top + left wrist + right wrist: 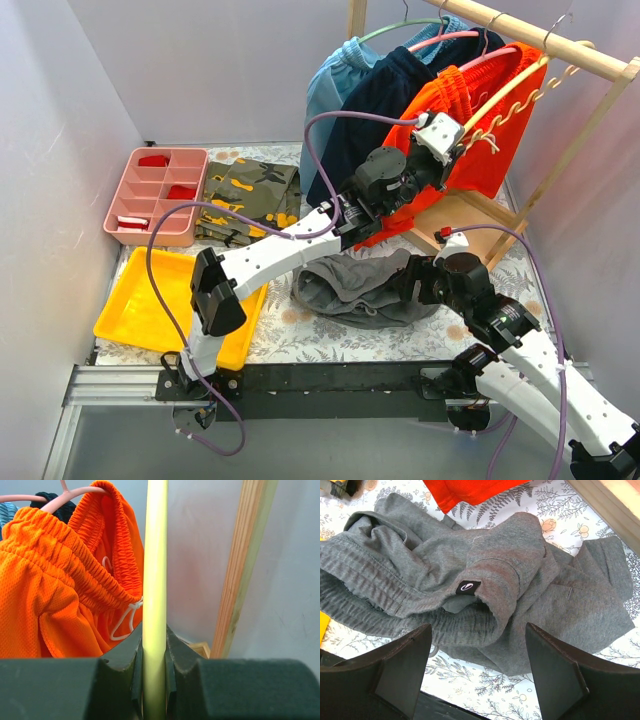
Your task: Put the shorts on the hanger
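Observation:
The dark grey shorts (pixel 350 285) lie crumpled on the patterned table in front of the rack; in the right wrist view (pixel 485 580) they fill the frame, waistband at the left, a small black label in the middle. My right gripper (pixel 477 630) is open and empty, just above their near edge; it shows in the top view (pixel 408 283) at the shorts' right side. The cream hanger (pixel 520 100) with its wavy bar hangs tilted from the wooden rail. My left gripper (pixel 154 650) is shut on a straight bar of the hanger (pixel 155 570), raised at the rack (pixel 460 138).
Bright orange shorts (pixel 470 150) hang on a pink hanger beside the cream one, with navy and light blue garments further left. The wooden rack (pixel 540 40) has a post at the right (pixel 245 570). A camouflage garment (pixel 245 195), pink organiser (pixel 155 195) and yellow tray (pixel 150 300) lie at the left.

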Controlling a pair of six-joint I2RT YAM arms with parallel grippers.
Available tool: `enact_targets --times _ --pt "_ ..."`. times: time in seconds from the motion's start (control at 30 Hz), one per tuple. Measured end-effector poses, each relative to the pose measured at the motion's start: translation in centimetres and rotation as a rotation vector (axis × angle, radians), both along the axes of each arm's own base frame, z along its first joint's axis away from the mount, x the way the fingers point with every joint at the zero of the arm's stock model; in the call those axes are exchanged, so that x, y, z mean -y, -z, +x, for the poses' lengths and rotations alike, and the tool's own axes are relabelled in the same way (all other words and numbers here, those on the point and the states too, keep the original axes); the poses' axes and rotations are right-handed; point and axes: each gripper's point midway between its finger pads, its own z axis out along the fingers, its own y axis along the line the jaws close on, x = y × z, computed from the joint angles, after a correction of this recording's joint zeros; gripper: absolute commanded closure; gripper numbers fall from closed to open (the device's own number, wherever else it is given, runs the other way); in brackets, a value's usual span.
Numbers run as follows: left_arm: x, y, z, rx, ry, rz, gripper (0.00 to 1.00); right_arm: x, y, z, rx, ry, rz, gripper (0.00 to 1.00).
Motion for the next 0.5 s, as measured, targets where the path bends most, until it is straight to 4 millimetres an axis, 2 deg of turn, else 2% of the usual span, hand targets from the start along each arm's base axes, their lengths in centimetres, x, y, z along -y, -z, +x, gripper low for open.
enact_targets --times 0.27,0.37,0.5 --pt "-1.4 0.7 -0.6 -0.006 -0.008 0.039 1.0 0.0 0.1 0.0 -0.004 0.0 -0.003 0.18" --pt "-2.8 1.0 -1.3 -0.014 -0.008 0.058 1.0 0.0 0.1 0.0 -0.004 0.001 -0.005 0.17" --pt "-5.1 0.3 -2.5 -0.014 -0.008 0.06 1.0 0.2 0.1 0.1 -0.001 0.009 -0.01 0.17"
